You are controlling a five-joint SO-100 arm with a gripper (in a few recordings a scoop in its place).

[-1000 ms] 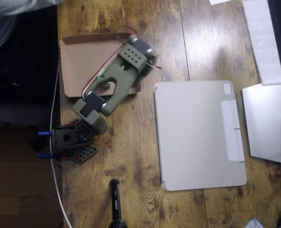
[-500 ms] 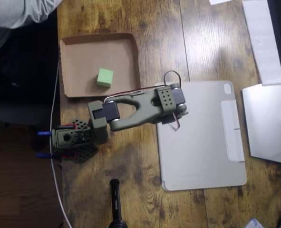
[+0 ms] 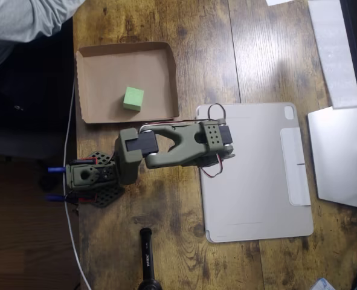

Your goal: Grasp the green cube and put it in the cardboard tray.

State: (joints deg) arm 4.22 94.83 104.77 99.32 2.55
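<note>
Overhead view: green cube (image 3: 133, 98) sitting loose inside the cardboard tray (image 3: 166, 72), job looking done, arm folded away right over the grey cover (image 3: 257, 199), tool hidden underneath, spread or pressed together impossible to tell.

Tool fingers hidden beneath the olive arm (image 3: 184, 145); grey sleeve (image 3: 21, 21) cut by the top-left edge.

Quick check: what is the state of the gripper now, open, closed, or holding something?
Gripper: open or closed cannot be told; in the overhead view the arm hides its jaws. It does not hold the green cube, which lies in the cardboard tray.
</note>
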